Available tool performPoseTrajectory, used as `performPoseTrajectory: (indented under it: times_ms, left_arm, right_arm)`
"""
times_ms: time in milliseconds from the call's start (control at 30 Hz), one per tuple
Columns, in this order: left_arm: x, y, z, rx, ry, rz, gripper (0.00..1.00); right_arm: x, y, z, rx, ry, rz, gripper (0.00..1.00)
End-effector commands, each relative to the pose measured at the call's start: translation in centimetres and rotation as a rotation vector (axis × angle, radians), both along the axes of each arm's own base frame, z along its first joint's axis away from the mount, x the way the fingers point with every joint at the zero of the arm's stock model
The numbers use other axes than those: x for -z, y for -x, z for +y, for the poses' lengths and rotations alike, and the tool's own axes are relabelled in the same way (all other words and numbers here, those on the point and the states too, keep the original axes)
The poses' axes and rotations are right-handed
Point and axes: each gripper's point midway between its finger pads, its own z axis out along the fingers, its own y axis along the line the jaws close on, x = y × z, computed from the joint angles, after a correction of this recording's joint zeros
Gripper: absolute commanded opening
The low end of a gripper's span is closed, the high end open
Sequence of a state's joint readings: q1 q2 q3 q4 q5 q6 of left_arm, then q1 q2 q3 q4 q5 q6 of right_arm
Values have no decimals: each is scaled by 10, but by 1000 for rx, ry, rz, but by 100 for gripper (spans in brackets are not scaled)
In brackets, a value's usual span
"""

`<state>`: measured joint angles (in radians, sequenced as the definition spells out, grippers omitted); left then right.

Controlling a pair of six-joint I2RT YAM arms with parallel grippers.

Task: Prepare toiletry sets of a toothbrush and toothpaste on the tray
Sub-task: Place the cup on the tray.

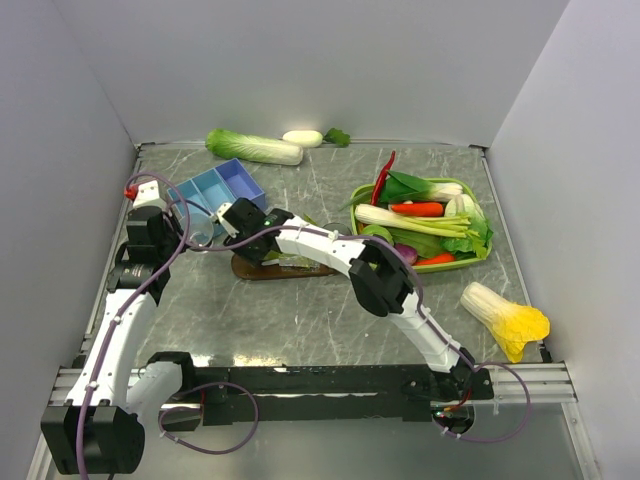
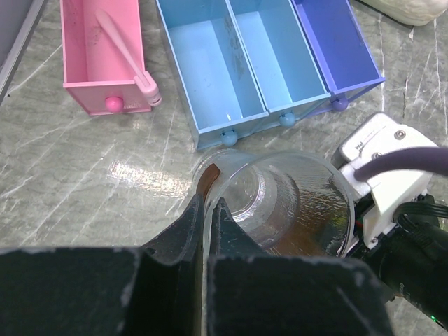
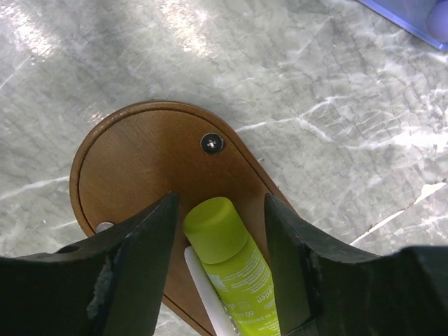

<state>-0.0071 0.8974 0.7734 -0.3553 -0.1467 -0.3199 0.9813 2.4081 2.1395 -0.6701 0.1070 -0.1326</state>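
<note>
Over the tray (image 3: 140,161): right gripper (image 3: 218,204) spread, straddling toothpaste (image 3: 241,269) and toothbrush (image 3: 203,287).
Left gripper (image 2: 208,207) pinches clear tumbler (image 2: 294,189) rim.

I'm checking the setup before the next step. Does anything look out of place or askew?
One thing: in the pink box, a pink stick lies diagonally, its end poking over the front wall. On the tray, the toothpaste and toothbrush lie neatly side by side.
</note>
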Motion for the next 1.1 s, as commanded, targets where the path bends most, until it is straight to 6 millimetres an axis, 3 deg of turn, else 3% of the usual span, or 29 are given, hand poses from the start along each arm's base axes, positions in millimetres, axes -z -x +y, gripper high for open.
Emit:
performPoseTrajectory:
  times_ms: [0, 267, 567, 867, 1067]
  left_arm:
    - [-47, -14, -3, 2, 25, -181, 1]
    - [-44, -13, 2, -27, 17, -170, 1]
    - [-39, -11, 5, -45, 16, -153, 1]
    - [-28, -17, -21, 67, 106, -121, 1]
    - [-25, -14, -28, 75, 159, -114, 1]
  right_arm:
    - [-41, -3, -8, -23, -46, -44, 54]
    - [-50, -9, -2, -32, -143, -35, 28]
    - [-76, -19, 22, -64, -265, -90, 11]
    - [-149, -38, 44, -33, -445, -213, 1]
    - [-195, -48, 35, 32, -559, -286, 0]
